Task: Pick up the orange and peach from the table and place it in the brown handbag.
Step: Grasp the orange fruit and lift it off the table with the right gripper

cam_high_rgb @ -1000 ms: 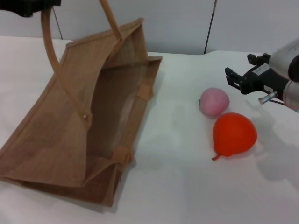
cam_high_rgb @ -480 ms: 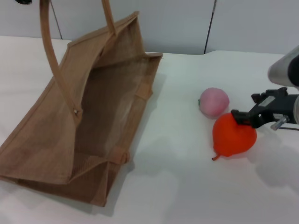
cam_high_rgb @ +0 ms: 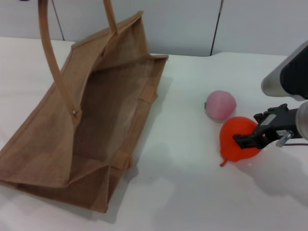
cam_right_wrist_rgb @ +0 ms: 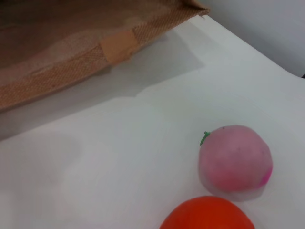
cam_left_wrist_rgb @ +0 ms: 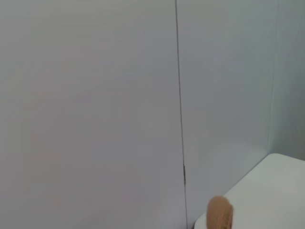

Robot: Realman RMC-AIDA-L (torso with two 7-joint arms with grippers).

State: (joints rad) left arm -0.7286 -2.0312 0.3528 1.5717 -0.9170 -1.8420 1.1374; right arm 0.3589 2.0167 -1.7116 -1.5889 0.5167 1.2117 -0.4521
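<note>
The right gripper [cam_high_rgb: 249, 140] sits low over the glossy red-orange pointed orange [cam_high_rgb: 237, 142] on the white table [cam_high_rgb: 183, 192]; it is apart. The pale pink round peach [cam_high_rgb: 220, 104] lies just beside the orange, well apart from the tan woven jute handbag [cam_high_rgb: 82, 125], whose handle runs up out of view.

Surface: the white table [cam_high_rgb: 183, 192] is carrying everything, its far edge running along a pale wall.
Left side: the brown handbag [cam_high_rgb: 62, 139] is lying tipped over on the tabletop, its open mouth facing the fruit and its handles rising up.
Right side: the peach [cam_high_rgb: 220, 104] is sitting on the bare top, well apart from the bag.
Beside it: the orange [cam_high_rgb: 236, 137] is resting just next to the peach, nearer the robot, stem pointing toward the robot.
</note>
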